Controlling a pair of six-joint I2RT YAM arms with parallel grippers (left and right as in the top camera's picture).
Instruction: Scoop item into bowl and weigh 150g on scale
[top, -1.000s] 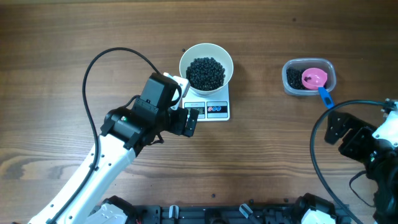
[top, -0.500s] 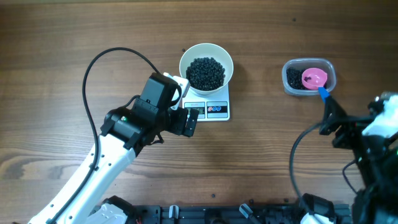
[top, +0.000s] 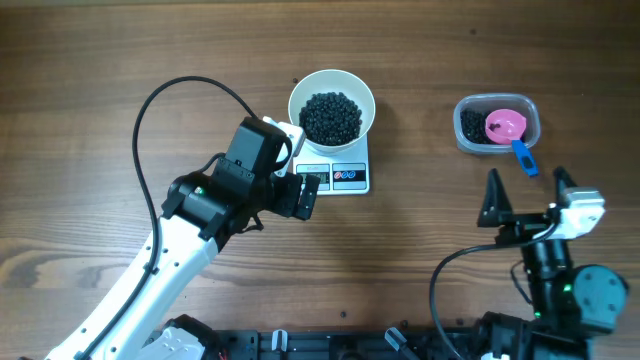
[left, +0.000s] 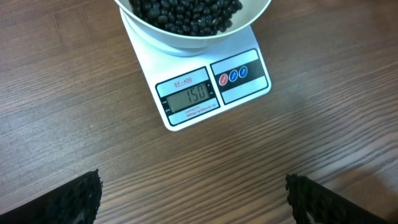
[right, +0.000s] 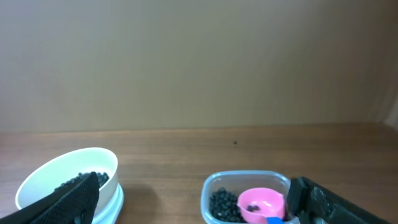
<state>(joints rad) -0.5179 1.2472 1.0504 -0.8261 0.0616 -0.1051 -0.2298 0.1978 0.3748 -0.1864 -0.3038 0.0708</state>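
The white bowl (top: 331, 88) holds a pile of the black bean-like item (top: 331, 117) and stands on the white scale (top: 345, 178). In the left wrist view the scale's display (left: 189, 98) reads 150, with the bowl (left: 186, 38) above it. My left gripper (top: 305, 196) hovers open just left of the scale's front corner, its fingertips (left: 87, 186) wide apart over bare wood. My right gripper (top: 525, 180) stands open near the front right, below the tub and apart from it, holding nothing. The right wrist view shows the bowl (right: 56, 177) at left.
A clear plastic tub (top: 530, 110) at the back right holds more black pieces and a pink scoop (top: 505, 124) with a blue handle (top: 523, 157). The right wrist view shows the tub (right: 249, 180) and scoop (right: 261, 204) close ahead. A black cable (top: 160, 100) loops left of the bowl.
My right arm has moved left from the far right edge, and its open fingers now point at the tub. The left arm, bowl and scale have not moved.
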